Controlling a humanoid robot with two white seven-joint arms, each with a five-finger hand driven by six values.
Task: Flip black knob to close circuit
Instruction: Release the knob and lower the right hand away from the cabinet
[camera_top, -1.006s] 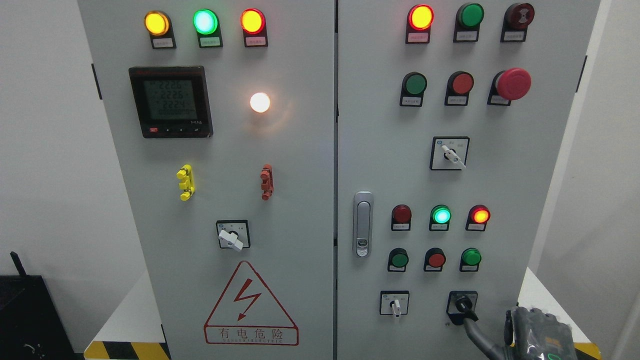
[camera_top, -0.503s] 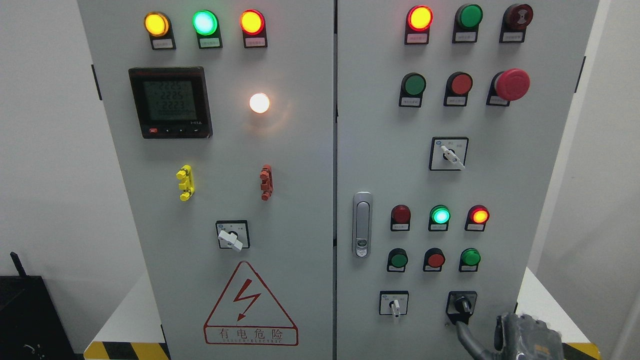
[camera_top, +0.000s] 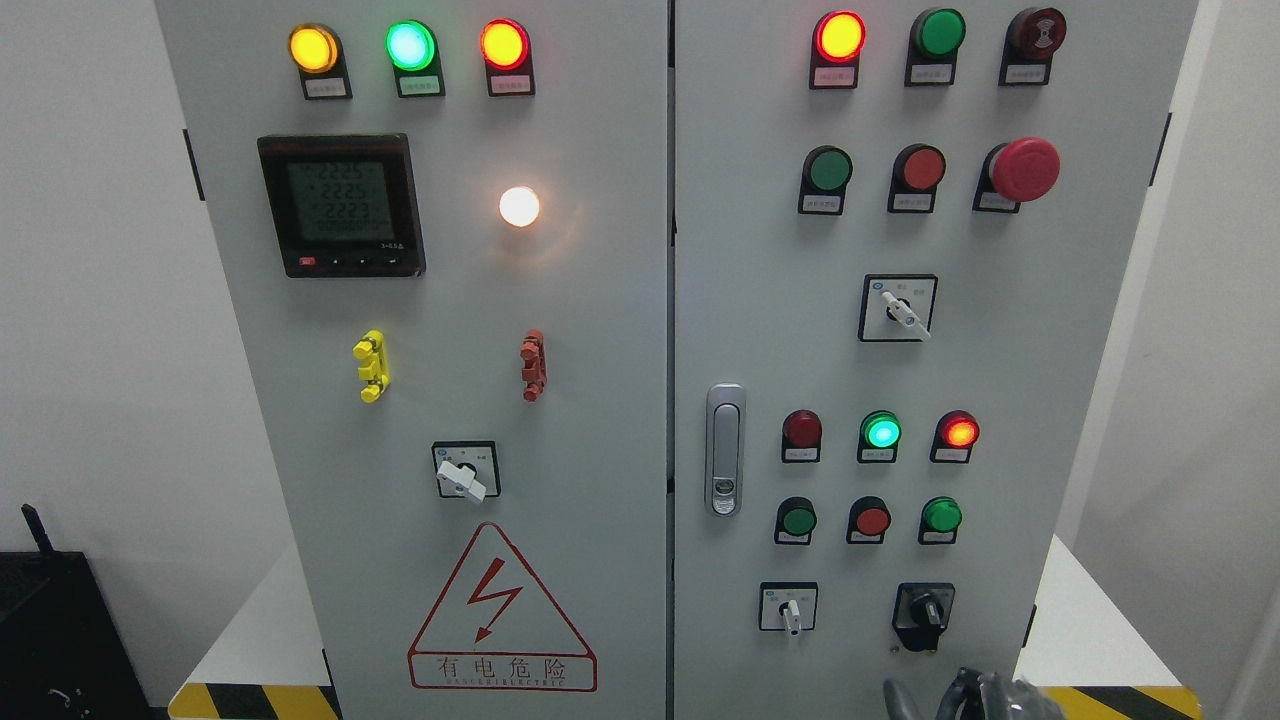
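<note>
The black knob (camera_top: 925, 610) sits on its black plate at the lower right of the right cabinet door (camera_top: 1000, 350). Its handle points straight down and nothing touches it. Only the top of my right hand (camera_top: 965, 695) shows, dark grey, at the bottom edge just below and slightly right of the knob, clear of it. My left arm is out of view.
A white selector switch (camera_top: 790, 612) is left of the black knob. Above them are three round push buttons (camera_top: 872, 520) and three indicator lamps (camera_top: 880, 432). A door latch (camera_top: 725, 450) sits by the seam. Yellow-black floor tape (camera_top: 1120, 698) runs behind the hand.
My right hand has dropped from the black knob to the bottom edge, letting it go. The knob's handle has swung from pointing lower right to straight down.
</note>
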